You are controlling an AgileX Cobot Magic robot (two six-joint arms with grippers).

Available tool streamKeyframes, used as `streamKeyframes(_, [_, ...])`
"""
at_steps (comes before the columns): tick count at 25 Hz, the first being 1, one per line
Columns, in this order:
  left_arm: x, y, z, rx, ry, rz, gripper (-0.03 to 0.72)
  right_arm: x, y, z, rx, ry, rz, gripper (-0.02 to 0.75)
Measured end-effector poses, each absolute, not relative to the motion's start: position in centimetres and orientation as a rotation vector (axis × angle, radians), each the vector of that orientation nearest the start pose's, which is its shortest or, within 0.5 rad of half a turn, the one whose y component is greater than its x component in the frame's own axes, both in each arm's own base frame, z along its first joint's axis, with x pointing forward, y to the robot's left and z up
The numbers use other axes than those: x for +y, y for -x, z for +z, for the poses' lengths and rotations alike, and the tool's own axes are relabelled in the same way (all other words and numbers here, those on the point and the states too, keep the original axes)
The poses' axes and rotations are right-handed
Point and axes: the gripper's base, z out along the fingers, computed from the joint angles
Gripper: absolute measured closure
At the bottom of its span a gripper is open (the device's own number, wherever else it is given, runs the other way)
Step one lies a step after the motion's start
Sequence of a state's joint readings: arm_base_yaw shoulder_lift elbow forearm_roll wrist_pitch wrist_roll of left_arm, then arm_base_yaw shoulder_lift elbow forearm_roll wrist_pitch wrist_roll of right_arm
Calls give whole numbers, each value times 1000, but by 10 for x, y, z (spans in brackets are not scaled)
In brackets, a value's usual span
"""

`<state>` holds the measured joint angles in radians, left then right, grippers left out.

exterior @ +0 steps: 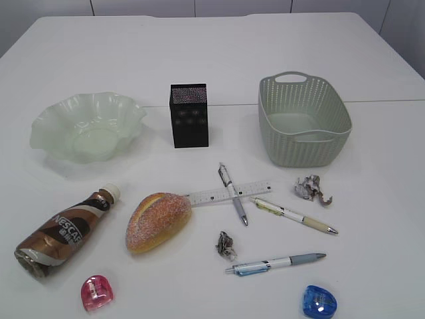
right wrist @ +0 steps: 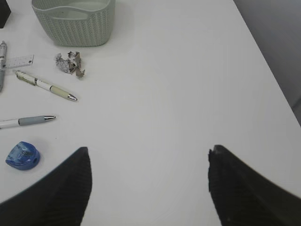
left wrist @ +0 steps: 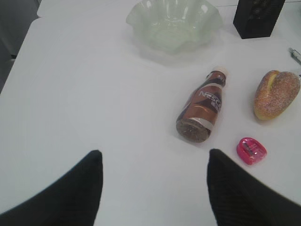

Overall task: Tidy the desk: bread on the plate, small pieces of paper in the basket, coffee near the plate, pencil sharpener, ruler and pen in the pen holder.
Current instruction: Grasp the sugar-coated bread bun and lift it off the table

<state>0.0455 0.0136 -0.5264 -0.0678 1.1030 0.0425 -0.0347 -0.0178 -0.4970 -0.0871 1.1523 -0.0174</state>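
Observation:
The bread (exterior: 158,221) lies beside a coffee bottle (exterior: 63,231) on its side. A wavy glass plate (exterior: 86,126) sits at the back left, a black pen holder (exterior: 189,115) in the middle, a green basket (exterior: 303,119) at the right. A clear ruler (exterior: 212,196) lies under one of three pens (exterior: 233,193). Two paper wads (exterior: 310,189) (exterior: 226,245) and a pink (exterior: 97,293) and a blue pencil sharpener (exterior: 319,301) lie in front. My left gripper (left wrist: 154,157) is open over bare table, near the coffee bottle (left wrist: 202,108). My right gripper (right wrist: 148,155) is open, right of the blue pencil sharpener (right wrist: 22,155).
The white table's left edge (left wrist: 19,56) shows in the left wrist view and its right edge (right wrist: 268,61) in the right wrist view. Neither arm shows in the exterior view.

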Motion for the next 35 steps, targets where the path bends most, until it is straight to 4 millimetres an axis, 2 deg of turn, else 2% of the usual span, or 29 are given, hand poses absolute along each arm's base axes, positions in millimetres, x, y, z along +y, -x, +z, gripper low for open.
streamKeyframes(29, [-8, 6, 282, 2073, -34, -79, 197, -5, 11, 273, 2094, -35, -102, 176])
streamKeyframes(31, [-10, 5, 291, 2046, -49, -117, 200, -3, 11, 279, 2043, -53, -59, 186])
streamKeyframes(35, [-12, -5, 323, 2004, -83, -129, 202, 2, -3, 294, 2019, -64, 35, 199])
